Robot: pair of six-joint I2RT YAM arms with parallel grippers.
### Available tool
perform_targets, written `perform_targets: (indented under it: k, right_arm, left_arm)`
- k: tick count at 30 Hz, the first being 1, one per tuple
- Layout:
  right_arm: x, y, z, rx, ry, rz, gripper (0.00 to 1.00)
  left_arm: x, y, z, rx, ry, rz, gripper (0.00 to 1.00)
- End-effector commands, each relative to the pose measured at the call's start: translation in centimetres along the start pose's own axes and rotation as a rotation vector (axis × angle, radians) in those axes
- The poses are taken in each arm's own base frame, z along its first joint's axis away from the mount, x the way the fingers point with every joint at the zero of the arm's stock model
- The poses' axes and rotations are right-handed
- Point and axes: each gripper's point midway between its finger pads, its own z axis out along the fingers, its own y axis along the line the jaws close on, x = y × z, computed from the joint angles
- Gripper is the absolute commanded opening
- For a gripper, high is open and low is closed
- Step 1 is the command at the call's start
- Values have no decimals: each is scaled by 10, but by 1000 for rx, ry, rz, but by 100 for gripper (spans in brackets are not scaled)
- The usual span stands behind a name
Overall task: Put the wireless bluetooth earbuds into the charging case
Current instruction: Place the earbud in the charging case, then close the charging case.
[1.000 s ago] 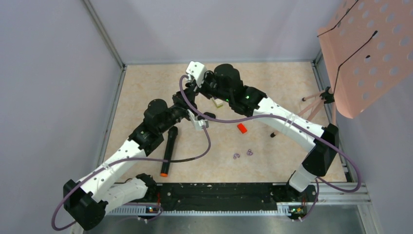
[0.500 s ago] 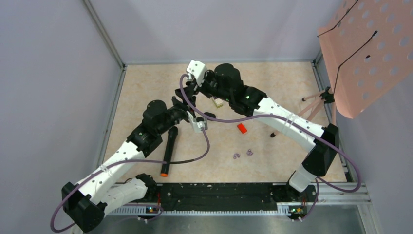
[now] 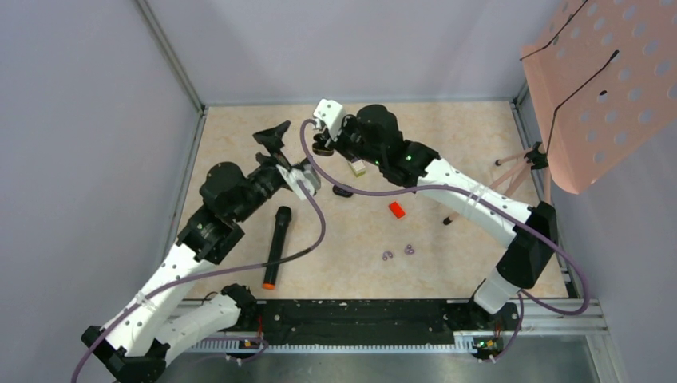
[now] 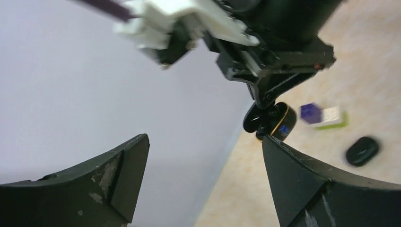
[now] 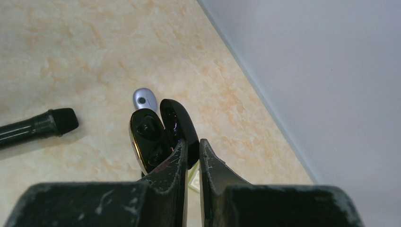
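The charging case (image 5: 144, 142) is black with a gold rim and hangs open above the table. My right gripper (image 5: 192, 142) is shut on its raised lid (image 5: 176, 124). Glossy black rounded shapes that look like earbuds (image 5: 147, 126) lie in both wells. From above, the case (image 3: 323, 147) shows at the tip of the right gripper (image 3: 327, 145). My left gripper (image 3: 273, 132) stands wide open, left of the case and apart from it, with nothing between its fingers. In the left wrist view the case (image 4: 270, 122) hangs beyond the open left gripper (image 4: 203, 139).
A black microphone (image 3: 275, 246) lies on the table under the left arm. A black oval piece (image 3: 343, 191), a purple, white and green block (image 3: 357, 167), a red block (image 3: 396, 210) and tiny purple rings (image 3: 398, 252) lie mid-table. A pink music stand (image 3: 595, 88) stands at the right.
My left gripper has opened wide and drawn back to the left, away from the case. The right gripper has kept its hold on the case and barely moved.
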Motion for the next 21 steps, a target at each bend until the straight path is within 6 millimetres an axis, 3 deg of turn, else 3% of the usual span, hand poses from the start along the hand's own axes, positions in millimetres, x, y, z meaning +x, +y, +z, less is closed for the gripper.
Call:
perform_targets:
  k: [1,4,10,13,21]
  right_arm:
    - [-26,-36,-29,53,-102,57,0]
    - [-23,-42,-40,16,-139,91,0]
    - [-30,-41,-68,-32,-264,51,0]
    - [-32,-37,-70,-54,-273,58,0]
    - [-39,-34,-67,-86,-275,85,0]
  left_arm:
    - [8,-18,-4,106,157,-547,95]
    - [-9,-34,2,237,65,-759,97]
    - [-18,-49,17,445,-66,-1021,94]
    - [-22,-56,20,535,-149,-1020,90]
    - [-16,-63,40,566,-221,-1009,88]
